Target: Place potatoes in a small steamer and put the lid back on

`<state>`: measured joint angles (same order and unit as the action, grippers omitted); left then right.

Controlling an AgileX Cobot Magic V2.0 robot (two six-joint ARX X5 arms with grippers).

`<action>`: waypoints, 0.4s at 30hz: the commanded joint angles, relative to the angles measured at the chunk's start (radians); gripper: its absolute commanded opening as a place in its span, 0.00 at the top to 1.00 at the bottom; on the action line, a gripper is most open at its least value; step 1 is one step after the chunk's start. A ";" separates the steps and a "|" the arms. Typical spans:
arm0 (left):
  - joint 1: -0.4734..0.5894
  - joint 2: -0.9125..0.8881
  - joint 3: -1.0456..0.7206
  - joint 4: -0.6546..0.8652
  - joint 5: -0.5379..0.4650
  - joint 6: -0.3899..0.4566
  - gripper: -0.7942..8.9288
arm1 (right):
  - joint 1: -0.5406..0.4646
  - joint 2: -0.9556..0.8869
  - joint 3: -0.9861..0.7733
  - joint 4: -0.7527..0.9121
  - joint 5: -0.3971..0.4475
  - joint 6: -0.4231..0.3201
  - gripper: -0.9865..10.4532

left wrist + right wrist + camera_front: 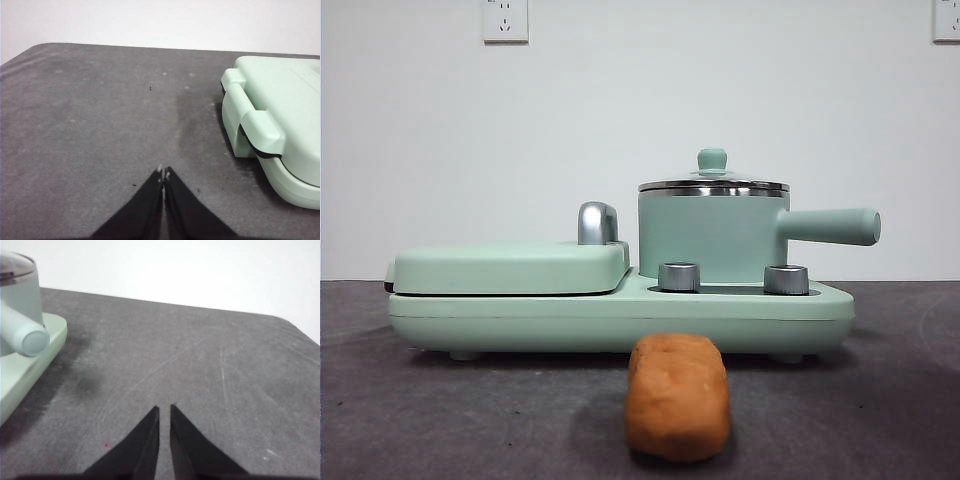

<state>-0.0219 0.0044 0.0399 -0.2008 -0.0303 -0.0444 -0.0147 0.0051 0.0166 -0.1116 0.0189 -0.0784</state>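
An oblong orange-brown bread roll (678, 395) lies on the dark table in front of the appliance in the front view. The mint-green small steamer (712, 238) stands on the appliance's right side, its straight handle (830, 226) pointing right. The glass lid (712, 180) with a mint-green knob sits on it. The steamer and handle also show in the right wrist view (22, 335). My left gripper (163, 172) is shut and empty over bare table beside the grill end. My right gripper (164, 409) is shut, tips a slit apart, empty, over bare table beside the steamer handle. Neither arm shows in the front view.
The mint-green appliance base (620, 315) holds a flat hinged grill plate (510, 265) with a chrome handle (597, 222) on its left and two steel knobs (679, 276) at its front. The grill's hinge end shows in the left wrist view (270, 130). Wall behind.
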 commanded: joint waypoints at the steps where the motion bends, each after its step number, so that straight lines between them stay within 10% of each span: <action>1: 0.002 -0.001 -0.017 -0.008 -0.003 -0.012 0.91 | -0.001 -0.002 -0.004 0.014 0.000 0.000 0.89; 12: 0.002 -0.001 -0.017 0.107 0.000 -0.278 0.91 | -0.001 -0.002 -0.001 0.029 -0.013 0.266 0.90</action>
<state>-0.0219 0.0044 0.0334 -0.1123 -0.0288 -0.2459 -0.0147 0.0051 0.0166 -0.0986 0.0113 0.0814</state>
